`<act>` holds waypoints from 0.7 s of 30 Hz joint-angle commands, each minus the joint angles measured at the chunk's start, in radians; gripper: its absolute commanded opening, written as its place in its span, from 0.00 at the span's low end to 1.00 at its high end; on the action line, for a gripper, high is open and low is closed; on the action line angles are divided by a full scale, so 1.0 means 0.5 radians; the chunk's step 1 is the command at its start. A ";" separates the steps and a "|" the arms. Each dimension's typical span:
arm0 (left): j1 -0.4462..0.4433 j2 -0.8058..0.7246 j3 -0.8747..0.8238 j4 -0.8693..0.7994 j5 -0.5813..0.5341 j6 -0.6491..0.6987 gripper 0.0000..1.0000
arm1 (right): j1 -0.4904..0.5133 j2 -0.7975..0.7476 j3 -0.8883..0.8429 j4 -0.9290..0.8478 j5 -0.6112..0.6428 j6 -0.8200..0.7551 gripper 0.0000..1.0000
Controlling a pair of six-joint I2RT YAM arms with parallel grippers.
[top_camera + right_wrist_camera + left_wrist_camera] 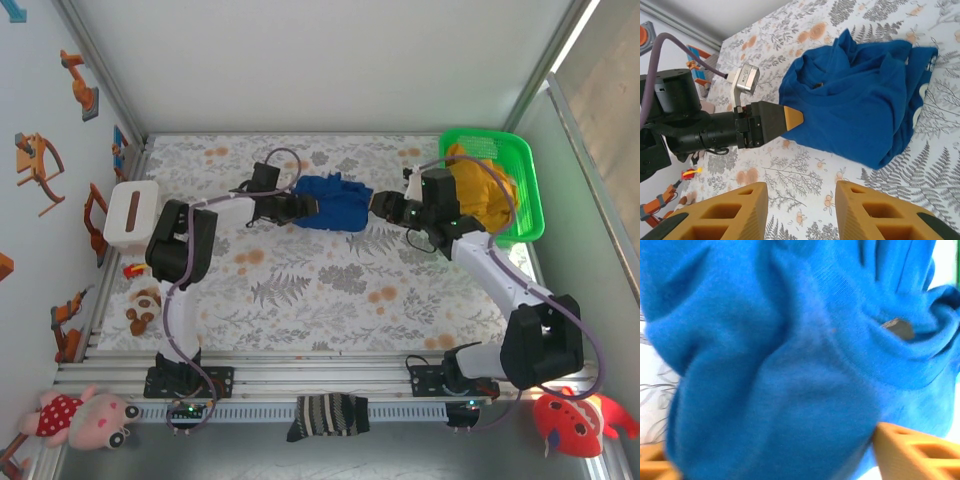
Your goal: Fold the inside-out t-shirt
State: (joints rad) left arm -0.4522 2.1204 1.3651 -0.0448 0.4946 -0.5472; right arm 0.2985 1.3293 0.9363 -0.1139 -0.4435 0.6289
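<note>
**A:** Status on the royal-blue cloth t-shirt (335,203)?

**B:** Not folded. It's a crumpled heap on the mid-far part of the floral-print tabletop (320,300), btwn the two arms. No flat panel, no crease, sleeves not sorted out. Spreading, flattening and every fold are all left to do, IMO.

**A:** Grippers?

**B:** Left gripper (303,208) is at the heap's left side. Its wrist view has the jaws apart w/ blue cloth bulging btwn them. Pinched or just around it, can't tell, since that view is blurred and too close. Right gripper (800,210) has its jaws apart w/ nothing in them, over bare tabletop just off the heap's right side.

**A:** Room to spread it?

**B:** Best toward the near side. There's a wide bare stretch of tabletop in front of the heap, down to the arm bases. Less room on the far side before the back wall.

**A:** Sides?

**B:** Right is tight. A bright-green plastic basket (487,145) holding a mustard-yellow garment (485,190) sits in the far-right corner, just beside the right arm's wrist. On the left, a white rectangular box (133,213) sits at the edge, well apart from the shirt but near the left arm's elbow.

**A:** Risk?

**B:** Prob. a wide sweep rightward catching the basket rim. Drawing the cloth nearward looks safer.
</note>
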 commanded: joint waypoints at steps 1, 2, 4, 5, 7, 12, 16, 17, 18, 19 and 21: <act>0.002 0.090 0.018 0.093 0.059 -0.115 0.30 | -0.009 -0.082 -0.035 -0.056 0.066 -0.055 0.39; 0.014 0.080 0.011 0.104 0.051 -0.128 0.21 | -0.009 -0.090 -0.032 -0.077 0.079 -0.066 0.39; 0.068 0.030 -0.038 0.154 0.045 -0.172 0.09 | -0.012 -0.118 -0.030 -0.127 0.108 -0.102 0.39; 0.103 -0.007 -0.069 0.180 0.053 -0.187 0.04 | -0.014 -0.131 -0.031 -0.151 0.120 -0.117 0.39; 0.199 -0.103 -0.154 0.186 0.069 -0.186 0.01 | -0.021 -0.164 -0.029 -0.194 0.149 -0.145 0.39; 0.463 -0.364 -0.264 -0.078 0.081 0.027 0.01 | -0.040 -0.201 -0.050 -0.236 0.177 -0.185 0.39; 0.681 -0.513 -0.298 -0.385 0.040 0.271 0.03 | -0.049 -0.212 -0.082 -0.243 0.187 -0.195 0.39; 0.742 -0.544 -0.297 -0.461 0.021 0.339 0.09 | -0.051 -0.219 -0.089 -0.248 0.195 -0.201 0.39; 0.805 -0.570 -0.293 -0.532 -0.012 0.399 0.15 | -0.054 -0.233 -0.098 -0.259 0.206 -0.209 0.39; 0.862 -0.585 -0.282 -0.587 -0.032 0.448 0.24 | -0.060 -0.240 -0.105 -0.270 0.217 -0.217 0.39; 0.987 -0.599 -0.220 -0.693 -0.084 0.506 0.65 | -0.080 -0.268 -0.113 -0.300 0.250 -0.233 0.42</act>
State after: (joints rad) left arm -0.0139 1.8462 1.2289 -0.2428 0.4870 -0.4065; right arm 0.2745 1.2346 0.8909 -0.2359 -0.3542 0.5457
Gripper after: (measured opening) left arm 0.410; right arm 0.413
